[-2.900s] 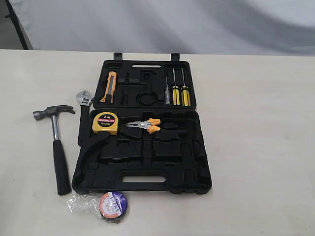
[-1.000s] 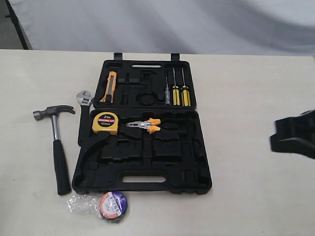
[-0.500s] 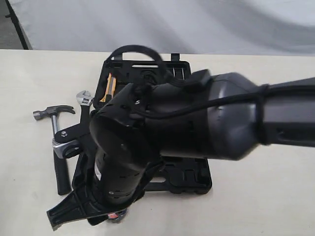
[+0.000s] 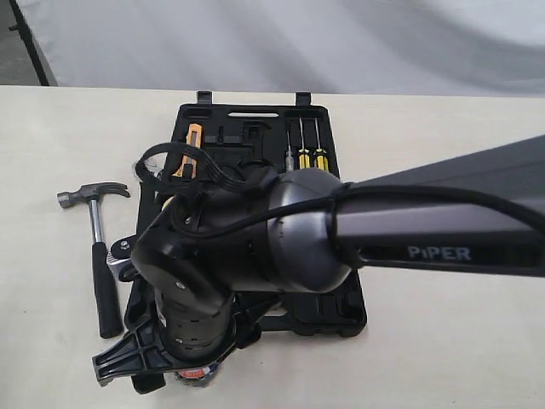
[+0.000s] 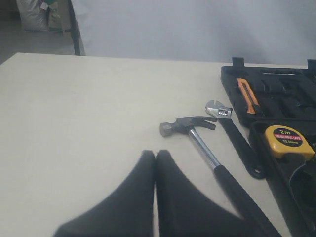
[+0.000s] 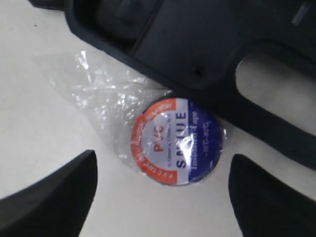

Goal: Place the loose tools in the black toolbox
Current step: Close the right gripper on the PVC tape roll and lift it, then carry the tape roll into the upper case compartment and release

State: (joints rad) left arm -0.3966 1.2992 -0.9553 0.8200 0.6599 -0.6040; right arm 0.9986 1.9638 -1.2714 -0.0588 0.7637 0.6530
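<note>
In the exterior view the tape roll (image 4: 192, 373) is seen under the reaching arm (image 4: 426, 230) at the near left corner of the toolbox (image 4: 341, 317); in the left wrist view the left gripper (image 5: 155, 165) is held pressed together, seemingly idle, near the hammer (image 5: 197, 143) and wrench (image 5: 232, 131), which lie left of the box; in the right wrist view the right gripper (image 6: 163, 173) is spread astride the roll, apparently for pinching.

Hammer (image 5: 207, 148) and wrench (image 5: 237, 136) lie flat beside the open black toolbox (image 4: 272, 136); wrapped tape roll (image 6: 177, 140) by its handle.
</note>
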